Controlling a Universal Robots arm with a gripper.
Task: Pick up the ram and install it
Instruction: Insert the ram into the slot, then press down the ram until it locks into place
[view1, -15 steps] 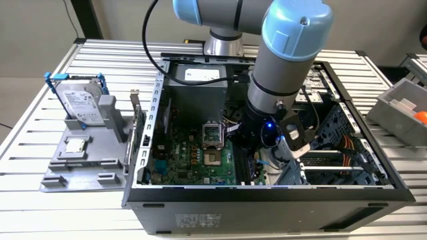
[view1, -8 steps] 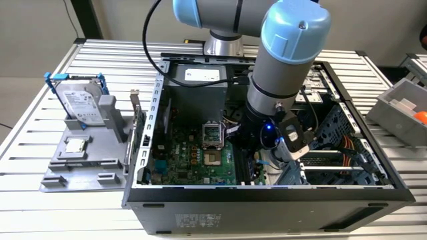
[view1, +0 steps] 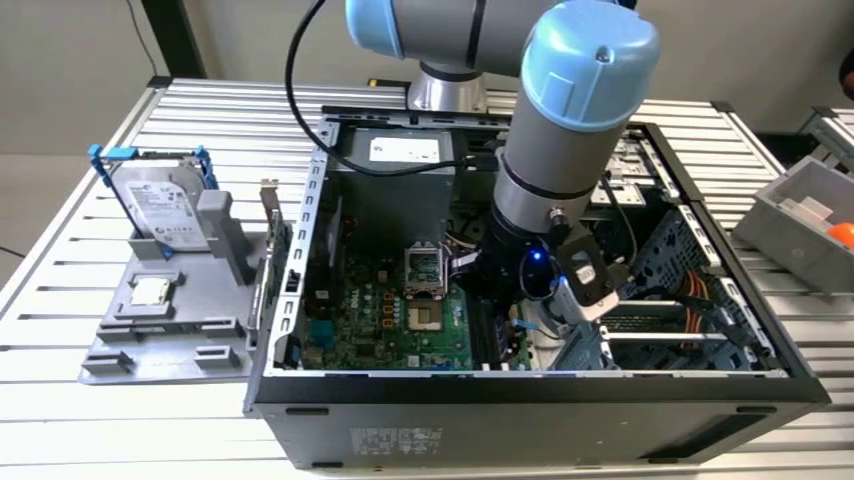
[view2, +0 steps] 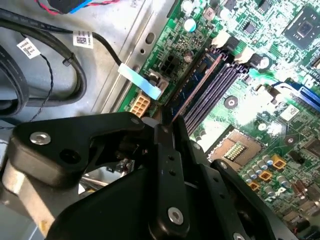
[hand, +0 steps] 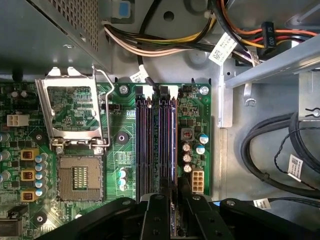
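Gripper (view2: 167, 122), black, nearest the second wrist view's lens, jaws open at the ram (view2: 192, 92), which stands in the outermost of the motherboard's slots (hand: 156, 145) beside the case wall; seating wants board square, pressed evenly till latches catch.

A robotics lab or assembly test bench: an opened black desktop computer case (view1: 534, 400) lies on a slatted aluminium worktable (view1: 54, 420), beside a grey plastic parts fixture (view1: 174, 340).

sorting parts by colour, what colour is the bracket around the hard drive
Blue, clearest in the exterior view: the bracket frames the silver hard drive.
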